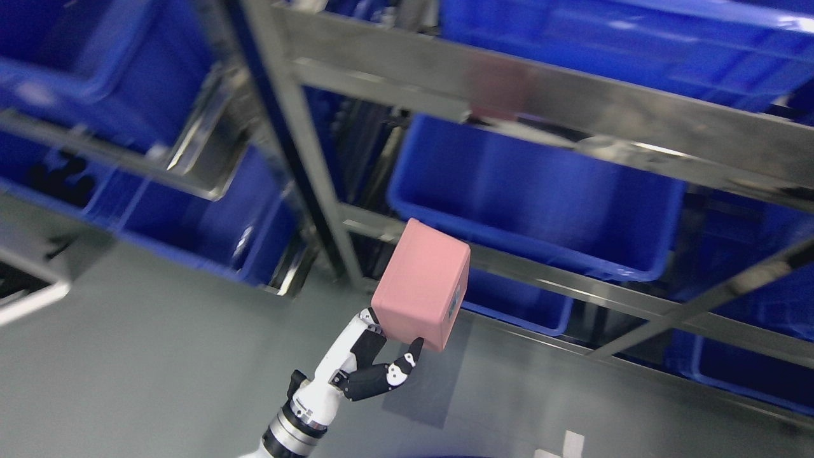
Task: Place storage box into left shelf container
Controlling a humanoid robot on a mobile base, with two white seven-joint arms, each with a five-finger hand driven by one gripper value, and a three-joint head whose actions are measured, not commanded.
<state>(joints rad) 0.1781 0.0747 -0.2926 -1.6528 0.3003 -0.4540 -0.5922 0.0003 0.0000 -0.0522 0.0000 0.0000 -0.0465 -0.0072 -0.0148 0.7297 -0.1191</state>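
Note:
A pink storage box (423, 283) is held up in the air in front of the metal shelving. My left hand (389, 343) is shut on its lower end: the black thumb (407, 362) presses one face and the black fingers (365, 321) wrap the opposite side. The arm rises from the bottom edge, left of the middle. The box hovers near the upright post (305, 159) that separates the two shelf units. Blue containers (210, 222) sit on the left shelf, to the left of the box. The right hand is out of view.
A large blue bin (534, 197) sits on the right shelf behind the box, with another (521, 305) below it. Steel rails (572, 102) cross above. Grey floor (159, 356) spreads under the arm. The picture is tilted and slightly blurred.

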